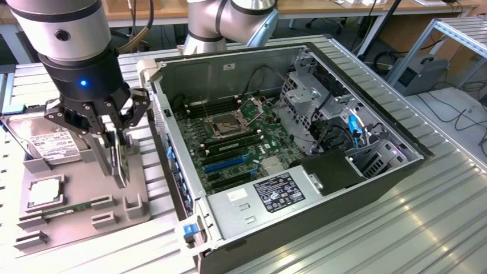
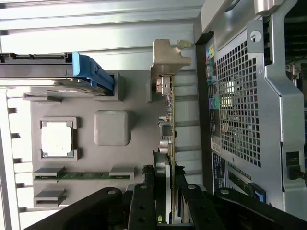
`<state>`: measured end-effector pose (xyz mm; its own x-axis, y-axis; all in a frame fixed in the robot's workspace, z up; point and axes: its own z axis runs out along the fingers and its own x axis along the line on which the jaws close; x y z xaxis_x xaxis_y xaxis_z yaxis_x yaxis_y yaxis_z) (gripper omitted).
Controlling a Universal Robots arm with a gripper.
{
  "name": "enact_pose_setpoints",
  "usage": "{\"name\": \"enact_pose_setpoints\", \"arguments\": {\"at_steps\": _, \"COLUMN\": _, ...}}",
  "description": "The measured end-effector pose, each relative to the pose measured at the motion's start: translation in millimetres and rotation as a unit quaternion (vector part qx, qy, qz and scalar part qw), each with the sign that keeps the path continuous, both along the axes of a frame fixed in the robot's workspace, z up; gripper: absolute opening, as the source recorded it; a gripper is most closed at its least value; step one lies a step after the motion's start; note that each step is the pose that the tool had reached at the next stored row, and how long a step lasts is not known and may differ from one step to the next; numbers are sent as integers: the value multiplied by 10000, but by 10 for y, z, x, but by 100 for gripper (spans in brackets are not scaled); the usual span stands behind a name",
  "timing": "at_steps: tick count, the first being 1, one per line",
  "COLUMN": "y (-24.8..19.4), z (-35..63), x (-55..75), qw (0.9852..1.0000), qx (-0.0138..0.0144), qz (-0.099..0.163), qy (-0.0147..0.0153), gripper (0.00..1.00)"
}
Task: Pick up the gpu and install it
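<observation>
Grey moulded tray checked on the slatted metal desk, at the exterior view's left of the open computer case.

Found the gpu standing upright on its long edge over the tray, just beside the case's rear wall and outside the case. Not installed. Found the end effector directly above it, closed down over the card's upper part.

Confirmed in the wrist view:
- gpu seen edge-on, with its silvery bracket at the far end.
- end effector pinching the card between its black fingers, jaws partly closed with the card held between them.

Could not establish whether the card's lower edge sits in its tray slot or hangs just clear of it.

Noted elsewhere on the tray:
- hard drive with white label, at the tray's far end in the exterior view.
- square processor in its pocket.
- green memory stick standing on its long edge between small blocks.

Inside the case, recorded the motherboard lying exposed with a blue expansion slot, and a labelled power supply at the near end.
</observation>
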<state>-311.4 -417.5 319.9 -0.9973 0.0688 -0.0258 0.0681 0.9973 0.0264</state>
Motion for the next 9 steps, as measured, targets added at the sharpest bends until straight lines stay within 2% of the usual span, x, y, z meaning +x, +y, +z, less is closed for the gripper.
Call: {"name": "enact_pose_setpoints", "arguments": {"at_steps": 9, "y": 0, "z": 68, "x": 0, "qw": 10000, "qx": 0, "qz": 0, "qy": 0, "gripper": 27}}
